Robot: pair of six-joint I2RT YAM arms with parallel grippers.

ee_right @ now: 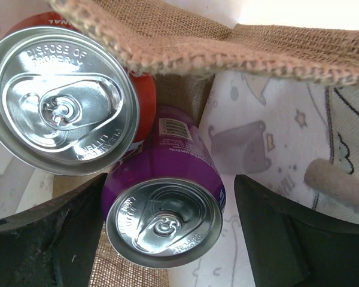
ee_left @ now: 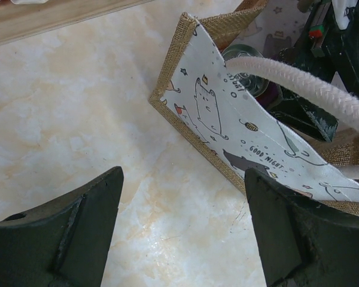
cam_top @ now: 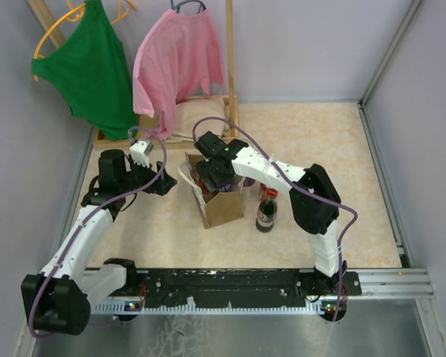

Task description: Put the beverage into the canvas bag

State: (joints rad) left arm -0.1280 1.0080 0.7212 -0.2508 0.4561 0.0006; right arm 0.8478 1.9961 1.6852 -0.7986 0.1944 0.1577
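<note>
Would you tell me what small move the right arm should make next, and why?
Probably lift the right gripper straight up out of the canvas bag: the purple can already stands inside beside the red can, and the jaws look open around it.

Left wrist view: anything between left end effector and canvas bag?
Only bare tabletop separates the left end effector from the canvas bag, seen in left wrist view.

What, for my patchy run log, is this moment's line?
left gripper open beside canvas bag | right gripper open around purple can in bag | red can in bag | bottle outside
</note>
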